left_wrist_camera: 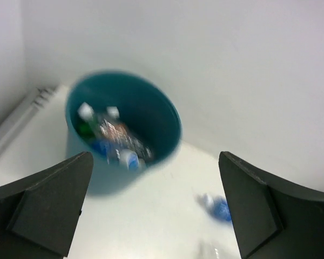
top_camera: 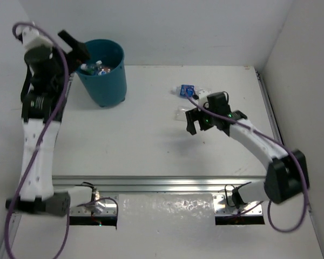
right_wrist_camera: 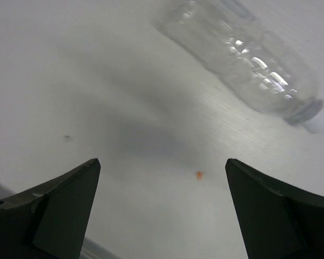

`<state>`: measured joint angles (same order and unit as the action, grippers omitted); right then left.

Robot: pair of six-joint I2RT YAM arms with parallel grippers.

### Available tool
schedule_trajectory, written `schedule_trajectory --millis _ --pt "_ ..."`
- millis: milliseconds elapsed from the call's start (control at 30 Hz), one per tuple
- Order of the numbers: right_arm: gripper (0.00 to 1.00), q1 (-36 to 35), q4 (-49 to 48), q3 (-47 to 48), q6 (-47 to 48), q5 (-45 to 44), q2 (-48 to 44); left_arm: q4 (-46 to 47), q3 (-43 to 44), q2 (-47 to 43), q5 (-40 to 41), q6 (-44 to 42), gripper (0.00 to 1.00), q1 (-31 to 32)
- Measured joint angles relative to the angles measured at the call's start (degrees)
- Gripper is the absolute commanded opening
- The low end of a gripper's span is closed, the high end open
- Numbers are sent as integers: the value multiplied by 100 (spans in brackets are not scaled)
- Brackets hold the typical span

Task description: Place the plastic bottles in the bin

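The right tool [right_wrist_camera: 162, 164], jaws wide and empty, hovers nearest the clear bottle [right_wrist_camera: 243, 59], which lies ahead and rightward on the table [right_wrist_camera: 97, 81], long axis slanting. The left tool [left_wrist_camera: 154, 162], also open, faces the bin [left_wrist_camera: 167, 116].

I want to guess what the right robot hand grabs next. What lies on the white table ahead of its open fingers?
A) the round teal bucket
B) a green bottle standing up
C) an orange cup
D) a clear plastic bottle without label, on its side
D: the right wrist view shows a clear unlabelled plastic bottle lying on its side on the white table, ahead of the open right gripper.
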<state>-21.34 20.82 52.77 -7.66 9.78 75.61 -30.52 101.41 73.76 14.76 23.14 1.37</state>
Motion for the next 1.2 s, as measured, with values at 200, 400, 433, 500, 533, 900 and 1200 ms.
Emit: schedule_trajectory --millis 200,400,433,500,533,900,1200 --pt "99 22 85 1421 1270 -1095 2199 348 -3257 -2505 -437 -63 100 396" --pt "98 26 44 1792 2277 -1366 2850 374 -4896 -2894 -240 -249 100 455" --pt "98 26 7 1908 2406 -1386 3014 367 -4964 -2785 -251 -275 100 463" --pt "98 26 -155 2094 2684 -1427 3368 374 -4988 -2651 -317 -319 100 481" --pt "98 26 -262 2118 2835 -1488 3499 402 -4988 -2632 -348 -334 100 487" --pt "32 66 -686 2013 3112 -1377 3873 675 -4988 -2680 -833 -356 100 494" --pt "19 81 -1528 173 793 901 1338 1679 -5563 -2487 -3668 116 100 533"
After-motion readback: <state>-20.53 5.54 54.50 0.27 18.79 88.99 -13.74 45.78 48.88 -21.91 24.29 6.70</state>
